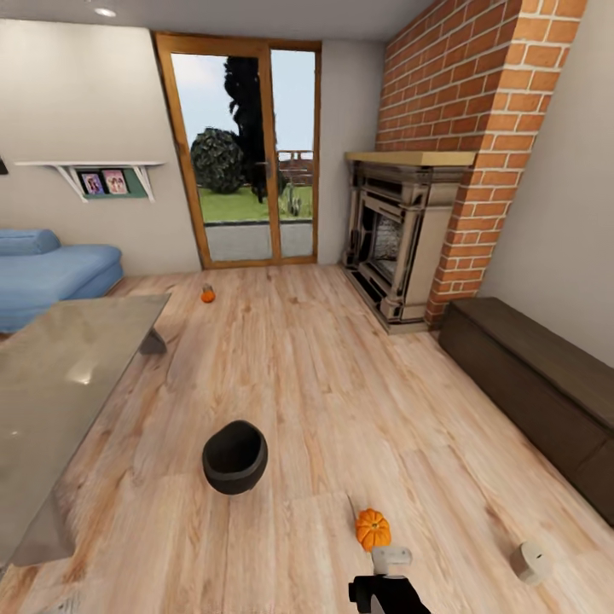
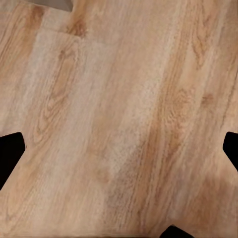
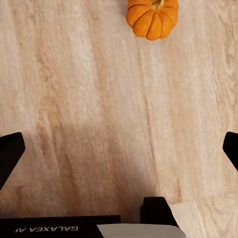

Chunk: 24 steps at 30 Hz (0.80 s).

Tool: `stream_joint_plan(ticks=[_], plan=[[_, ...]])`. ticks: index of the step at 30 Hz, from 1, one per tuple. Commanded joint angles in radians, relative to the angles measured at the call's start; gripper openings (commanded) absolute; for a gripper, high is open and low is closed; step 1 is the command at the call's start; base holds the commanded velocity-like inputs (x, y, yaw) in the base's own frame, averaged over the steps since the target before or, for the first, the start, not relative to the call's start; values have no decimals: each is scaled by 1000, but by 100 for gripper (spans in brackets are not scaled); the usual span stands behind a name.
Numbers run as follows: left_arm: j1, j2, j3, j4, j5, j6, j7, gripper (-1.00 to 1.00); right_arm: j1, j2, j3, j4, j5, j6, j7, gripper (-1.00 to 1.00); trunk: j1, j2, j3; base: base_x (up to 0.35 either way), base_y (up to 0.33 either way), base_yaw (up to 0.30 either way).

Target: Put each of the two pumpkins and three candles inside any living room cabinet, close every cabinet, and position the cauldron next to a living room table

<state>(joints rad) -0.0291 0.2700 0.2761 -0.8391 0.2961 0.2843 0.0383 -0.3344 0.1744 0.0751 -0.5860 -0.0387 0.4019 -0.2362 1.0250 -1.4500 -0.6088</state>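
In the head view, a bright orange ribbed pumpkin (image 1: 373, 529) sits on the light wood plank floor (image 1: 324, 384) at the lower centre-right of the frame, just above the right gripper (image 1: 390, 559), whose black and white housing enters from the bottom edge. The right wrist view shows the same pumpkin (image 3: 152, 17) at the top edge, apart from both dark fingertips (image 3: 10, 151) at the frame's sides; the fingers stand wide apart and hold nothing.

A second small orange pumpkin (image 1: 207, 295) rests on the floor at upper centre-left, near the far corner of the low grey glossy table (image 1: 60, 384). A black round cauldron (image 1: 234, 457) stands on the floor at lower centre, near the table's edge. A pale grey-beige cylindrical candle (image 1: 530, 562) lies at the lower right, near the long dark brown wood cabinet (image 1: 529, 384), whose fronts appear closed.

In the left wrist view, the left gripper (image 2: 119, 153) hangs over bare floor with fingertips spread apart, empty.
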Motion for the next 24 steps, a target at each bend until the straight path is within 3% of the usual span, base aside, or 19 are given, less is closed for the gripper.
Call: stream_joint_plan(ticks=[1,10,18,24], plan=[[0,0,0,0,0,0,0,100,0,0,0,0,0,0,0,100,0,0,-1,0,0,283],[0,0,-13,18,-2,0,3,100,0,0,-2,0,-1,-8,4,100,0,0,-6,4,-1,283],[0,0,-71,23,-1,-32,8,100,3,0,-2,64,4,-175,7,100,0,0,-11,145,-122,228],[0,-1,-92,23,0,-41,9,100,3,0,-1,99,9,-200,7,100,0,0,-11,25,-32,28]])
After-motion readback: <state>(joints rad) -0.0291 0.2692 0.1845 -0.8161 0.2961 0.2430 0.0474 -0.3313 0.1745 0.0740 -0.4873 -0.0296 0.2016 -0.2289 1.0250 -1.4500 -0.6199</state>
